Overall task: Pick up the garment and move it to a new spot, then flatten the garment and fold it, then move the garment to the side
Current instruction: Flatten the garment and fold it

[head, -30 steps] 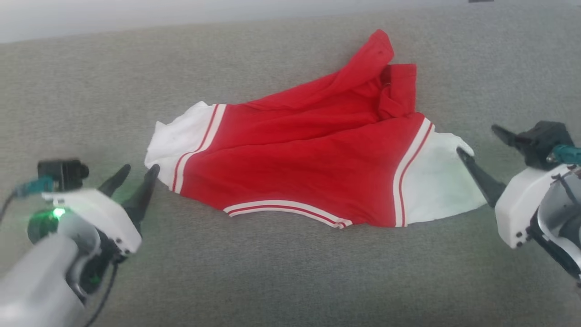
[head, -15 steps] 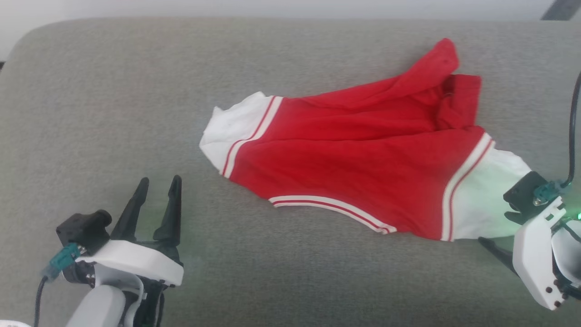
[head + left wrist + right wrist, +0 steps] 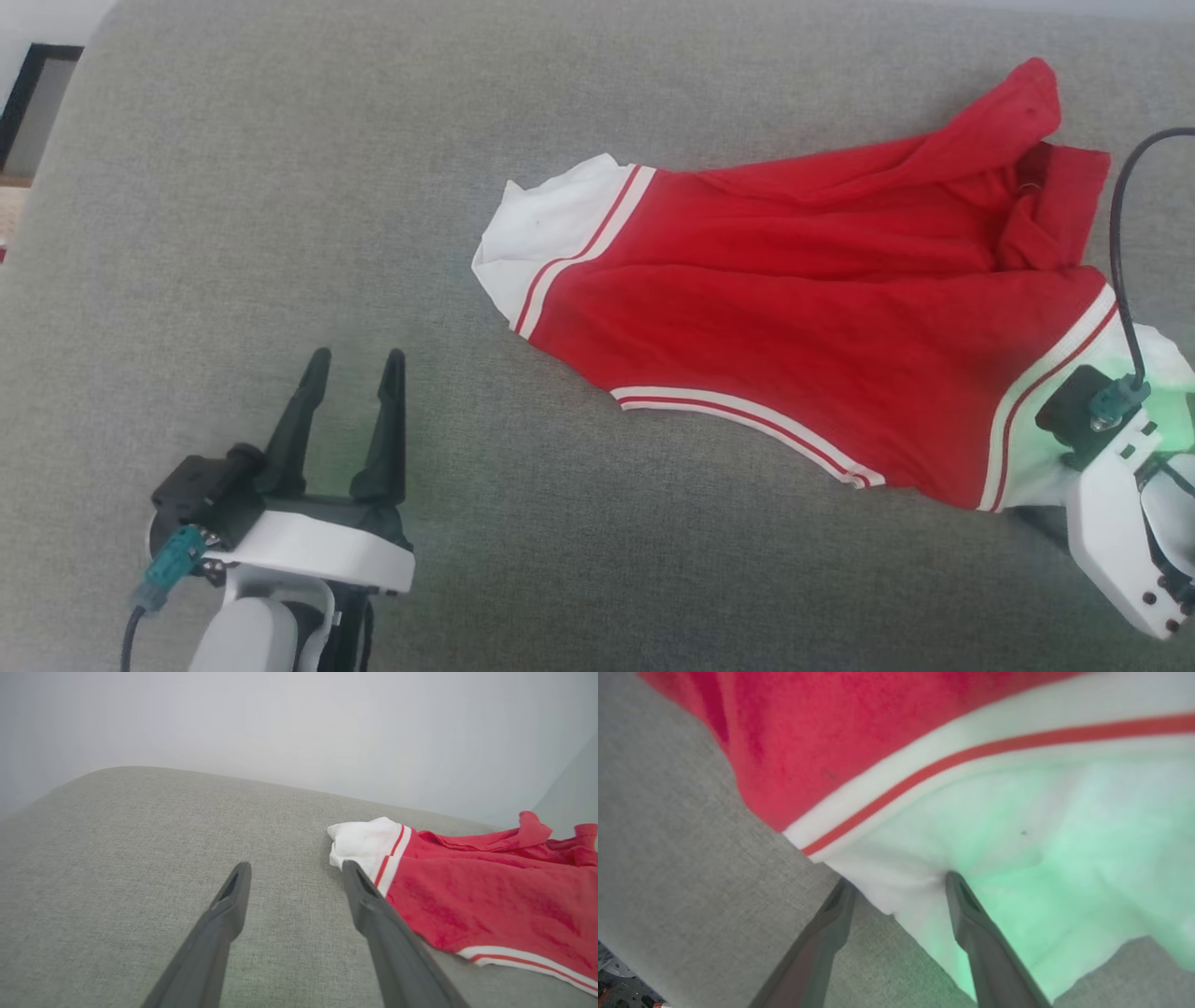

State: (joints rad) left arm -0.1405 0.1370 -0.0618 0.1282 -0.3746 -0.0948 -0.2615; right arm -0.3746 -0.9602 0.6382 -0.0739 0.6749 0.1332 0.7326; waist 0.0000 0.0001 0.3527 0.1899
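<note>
Left tool (image 3: 358,355): two long, dark, tapering fingers spread wide with nothing between them. They point up over bare cushion (image 3: 280,187), apart from the garment (image 3: 822,317).
Right tool (image 3: 899,879): fingers equally wide, straddling the garment's white edge. One tip is over the cloth and one over the cushion, gripping nothing.
Garment: soft bright red cloth with white double-stripe trim and white ends, rumpled at its far corner. It lies on the cushion's right part.
Cushion: coarse grey weave, rounded corner.
Arms: white wrists low, left at lower left, right at lower right.
</note>
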